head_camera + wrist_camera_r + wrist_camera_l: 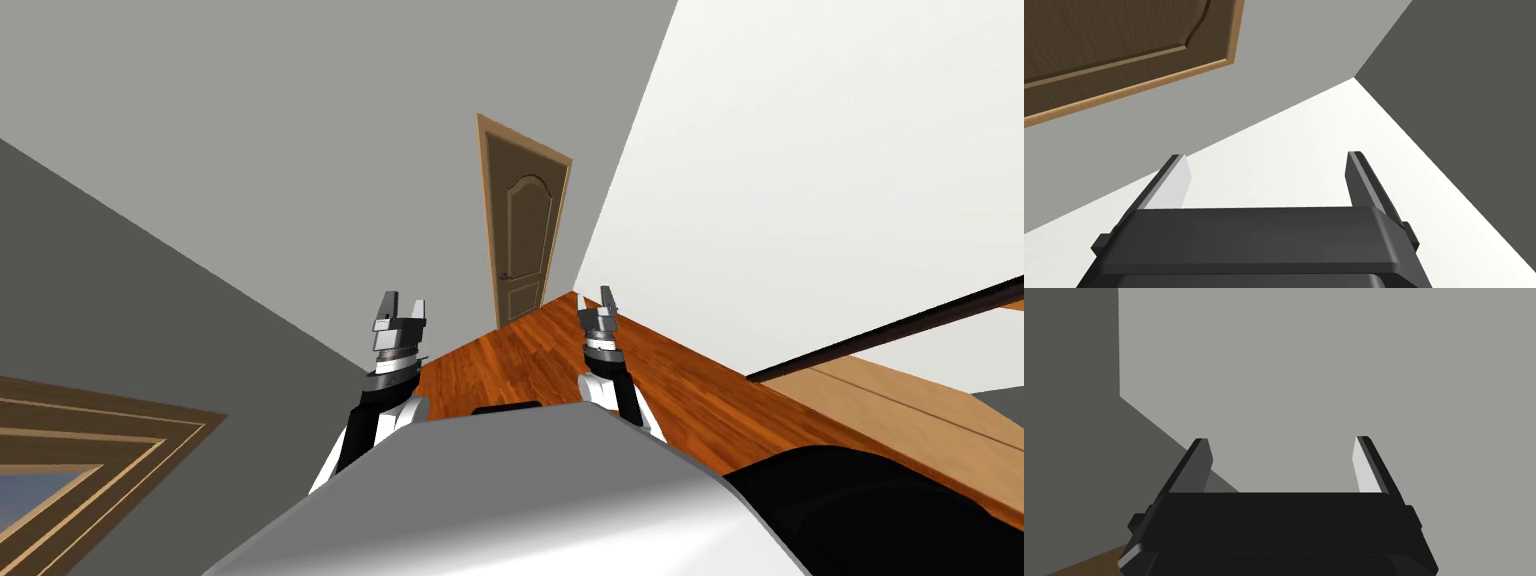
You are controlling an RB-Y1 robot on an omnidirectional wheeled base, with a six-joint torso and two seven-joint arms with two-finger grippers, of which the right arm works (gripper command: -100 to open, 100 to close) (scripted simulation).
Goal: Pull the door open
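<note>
Two grippers hang ahead of my chest, each with its fingers spread and nothing between them: the left gripper (403, 306) at 11 o'clock and the right gripper (606, 298) at 1 o'clock. Neither is near anything to grasp. The brown door (525, 225) looks shut at 12 o'clock, well apart from both. It stands at the far end of the reddish wooden floor (520, 360), in the grey wall (300, 130), just beside the corner with the white wall (800, 200). Its small dark handle (507, 276) sits at the door's own 9 o'clock edge.

Trouble could start close by. A pale wooden slab (880, 395) with a dark rail lies at 4 o'clock near the route, and a drive forward that drifts right could clip it. Farther on, the handle is small and the fingers are thin blades, so a slight error in aim could close them beside it, or let them slide off once the pull begins. The right wrist view looks at a corner of the door's panel and its frame, not at the handle, so that hand would need re-aiming. Last, the door swings toward me. If I park square in front of it, the leaf could strike my base or wedge against the arm.

Counted near to far: two grippers with four fingers in all, one slab at 4 o'clock, one wooden frame (90, 450) at 8 o'clock, one door, one handle.
</note>
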